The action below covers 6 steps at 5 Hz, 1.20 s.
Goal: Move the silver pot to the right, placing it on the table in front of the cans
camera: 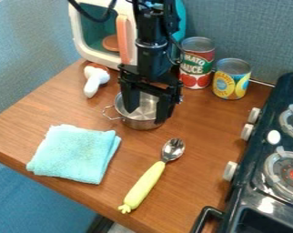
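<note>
Glossy black, the toy stove (pixel 249 193) flanks the wooden surface (pixel 70 107) on its right. Toward the back edge, the round, shiny metal pot (pixel 140 123) sits beneath the gripper (pixel 147 114), whose fingers are spread. A fuzzy, folded turquoise towel (pixel 75 154) lies by the left front edge.

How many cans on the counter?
2: a red-labelled can near the toy microwave, and a yellow-labelled can nearer the stove. Any behind the arm would be hidden.
</note>
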Each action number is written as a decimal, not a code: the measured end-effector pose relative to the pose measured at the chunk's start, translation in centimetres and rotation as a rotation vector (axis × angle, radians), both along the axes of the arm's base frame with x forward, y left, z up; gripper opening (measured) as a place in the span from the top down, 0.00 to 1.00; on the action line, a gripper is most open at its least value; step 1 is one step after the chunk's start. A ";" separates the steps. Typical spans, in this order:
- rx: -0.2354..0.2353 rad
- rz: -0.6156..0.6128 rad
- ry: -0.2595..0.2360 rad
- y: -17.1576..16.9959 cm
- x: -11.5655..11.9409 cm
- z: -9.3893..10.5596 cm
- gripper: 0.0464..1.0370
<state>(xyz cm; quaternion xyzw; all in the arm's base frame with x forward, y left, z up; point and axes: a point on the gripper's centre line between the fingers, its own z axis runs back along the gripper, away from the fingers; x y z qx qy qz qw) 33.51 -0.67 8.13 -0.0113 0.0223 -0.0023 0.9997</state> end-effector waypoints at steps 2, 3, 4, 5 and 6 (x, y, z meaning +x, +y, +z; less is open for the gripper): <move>0.071 -0.199 -0.038 1.1 1.9 -0.6 0.04; 0.107 -0.263 -0.106 1.1 3.3 -0.9 0.04; 0.088 -0.304 -0.099 0.5 4.4 -2.2 0.04; 0.028 -0.287 -0.066 -0.2 5.3 -4.3 0.04; 0.024 -0.284 -0.053 -0.2 5.9 -5.0 0.07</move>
